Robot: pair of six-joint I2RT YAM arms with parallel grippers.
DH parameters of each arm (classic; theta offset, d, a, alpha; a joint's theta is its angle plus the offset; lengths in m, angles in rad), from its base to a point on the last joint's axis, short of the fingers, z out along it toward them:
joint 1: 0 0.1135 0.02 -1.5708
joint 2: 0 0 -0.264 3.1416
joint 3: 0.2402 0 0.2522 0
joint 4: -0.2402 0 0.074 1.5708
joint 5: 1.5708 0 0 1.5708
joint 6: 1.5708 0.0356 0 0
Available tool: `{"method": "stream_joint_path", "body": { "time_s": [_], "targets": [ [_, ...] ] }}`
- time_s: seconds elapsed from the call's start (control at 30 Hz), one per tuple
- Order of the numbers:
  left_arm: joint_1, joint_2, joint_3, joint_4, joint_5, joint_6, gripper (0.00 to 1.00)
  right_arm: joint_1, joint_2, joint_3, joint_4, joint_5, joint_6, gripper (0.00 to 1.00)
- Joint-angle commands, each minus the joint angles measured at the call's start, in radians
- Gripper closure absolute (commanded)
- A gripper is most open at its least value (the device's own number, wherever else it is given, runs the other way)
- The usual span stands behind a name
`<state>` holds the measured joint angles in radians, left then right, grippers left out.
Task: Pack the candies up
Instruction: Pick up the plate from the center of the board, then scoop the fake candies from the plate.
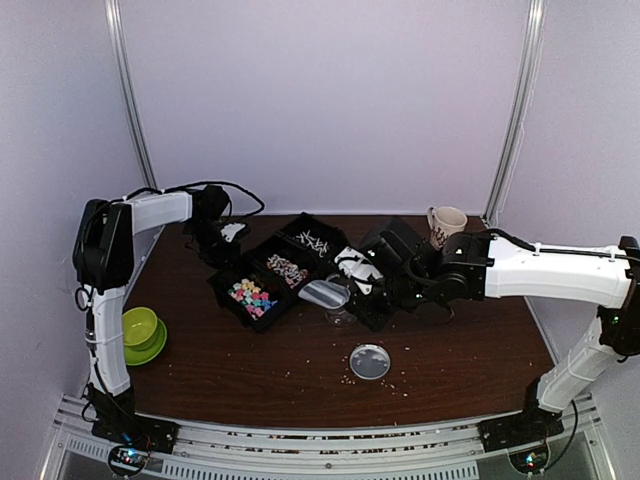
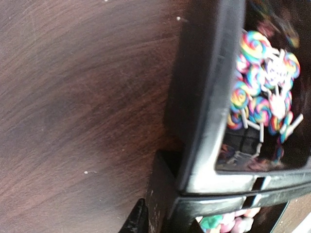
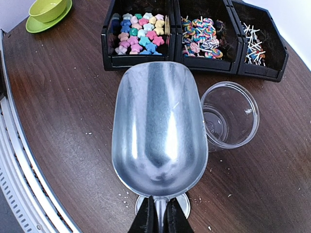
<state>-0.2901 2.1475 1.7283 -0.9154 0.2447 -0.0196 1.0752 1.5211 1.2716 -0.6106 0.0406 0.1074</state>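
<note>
Lid: one clear round lid, flat on the desk, closest to the arm bases.
Bowl: one green bowl on one green saucer, at the left edge.
Scoop: one silver scoop, held over the desk just beside the cup.
Right arm: right jaws closed on the scoop's handle.
Cup: one clear cup, upright, beside the scoop.
Bins: three black bins, touching in a row.
Candies: all in the bins, with pastel pieces in one end bin, swirl lollipops in the middle bin and white-stick sweets in the other end bin.
Left arm: left jaws down by the bins' outer wall; slightly open and closing.
Mug: one pale mug, far right.
Desk: dark brown wood, with pale crumbs scattered on it.
Room: plain pale walls, two metal uprights.
</note>
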Motion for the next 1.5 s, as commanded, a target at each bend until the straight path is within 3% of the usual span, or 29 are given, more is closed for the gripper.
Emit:
{"method": "stream_joint_path", "body": {
  "time_s": [0.0, 0.23, 0.47, 0.83, 1.17, 1.47],
  "targets": [
    [-0.002, 0.029, 0.014, -0.004, 0.004, -0.020, 0.84, -0.004, -0.018, 0.016, -0.001, -0.004, -0.006, 1.00],
    [-0.016, -0.003, -0.024, -0.016, -0.010, -0.056, 1.00, -0.004, -0.012, 0.027, -0.018, -0.005, -0.025, 1.00],
    [-0.023, -0.126, -0.192, 0.040, 0.031, -0.121, 1.00, -0.005, 0.012, 0.094, -0.077, -0.002, -0.063, 1.00],
    [-0.026, -0.364, -0.546, 0.387, 0.365, -0.292, 1.00, -0.007, 0.125, 0.310, -0.301, 0.009, -0.167, 1.00],
    [-0.029, -0.360, -0.681, 0.671, 0.579, -0.436, 1.00, 0.009, 0.212, 0.497, -0.436, 0.005, -0.220, 1.00],
    [-0.030, -0.368, -0.689, 0.694, 0.553, -0.421, 1.00, 0.032, 0.284, 0.608, -0.538, 0.027, -0.266, 1.00]
  ]
}}
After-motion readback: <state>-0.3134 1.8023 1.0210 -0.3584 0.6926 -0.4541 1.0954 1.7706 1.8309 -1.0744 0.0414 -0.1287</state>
